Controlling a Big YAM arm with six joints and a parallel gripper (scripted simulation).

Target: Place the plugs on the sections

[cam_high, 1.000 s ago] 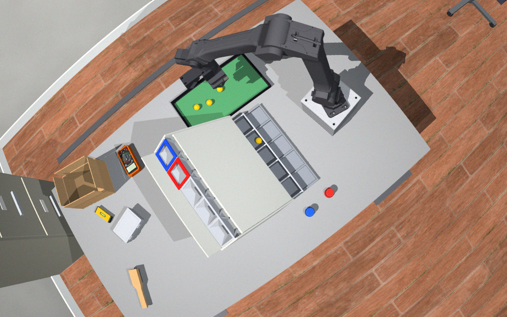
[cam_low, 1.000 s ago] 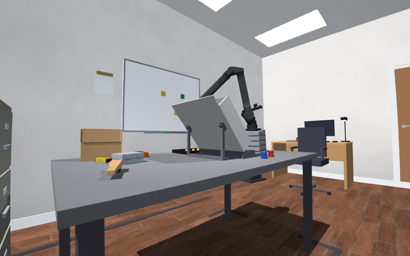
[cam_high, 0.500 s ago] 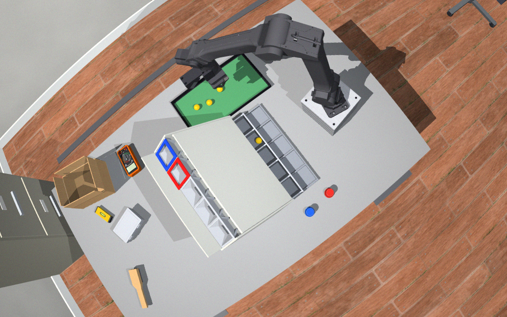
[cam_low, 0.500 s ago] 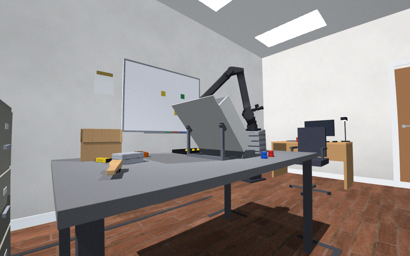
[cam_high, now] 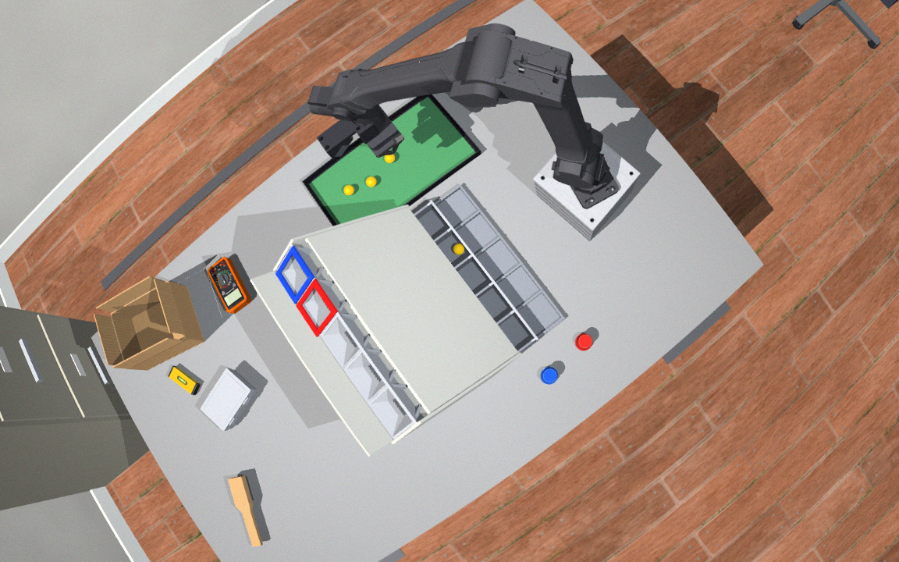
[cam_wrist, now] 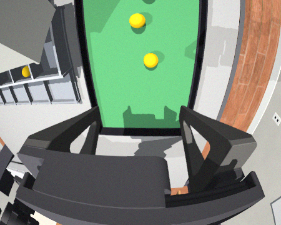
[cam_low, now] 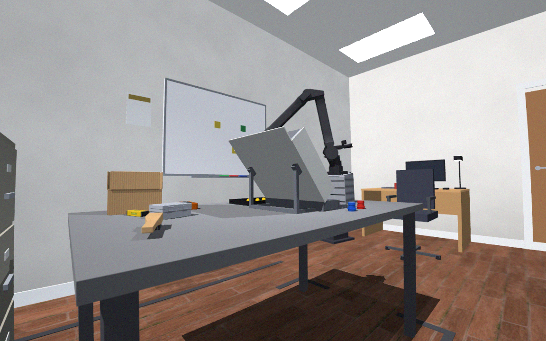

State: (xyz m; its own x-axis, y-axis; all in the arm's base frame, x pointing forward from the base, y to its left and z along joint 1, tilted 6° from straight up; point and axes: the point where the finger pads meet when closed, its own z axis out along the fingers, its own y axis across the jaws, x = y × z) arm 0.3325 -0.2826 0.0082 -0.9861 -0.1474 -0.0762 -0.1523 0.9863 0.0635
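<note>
My gripper (cam_high: 358, 147) (cam_wrist: 140, 111) is open and empty. It hangs over one end of the green marble tray (cam_high: 438, 164) (cam_wrist: 122, 78). Three yellow marbles (cam_high: 371, 181) (cam_wrist: 150, 60) lie in the tray. A further marble (cam_high: 458, 248) (cam_wrist: 25, 71) rests in a grey section near the tray end of the row. The blue-banded funnel (cam_high: 293, 274) and red-banded funnel (cam_high: 316, 307) sit side by side at the top of the sloping cover (cam_high: 403, 293) (cam_low: 275, 165). The red plug (cam_high: 583, 341) (cam_low: 360, 204) and blue plug (cam_high: 549, 375) (cam_low: 351, 205) stand on the table beyond the row's far end.
A multimeter (cam_high: 229, 282), a cardboard box (cam_high: 145, 321), a small yellow tool (cam_high: 182, 378), a grey case (cam_high: 225, 398) and a wooden block (cam_high: 246, 508) lie on the table's other side. The arm's base (cam_high: 589, 188) stands by the section row.
</note>
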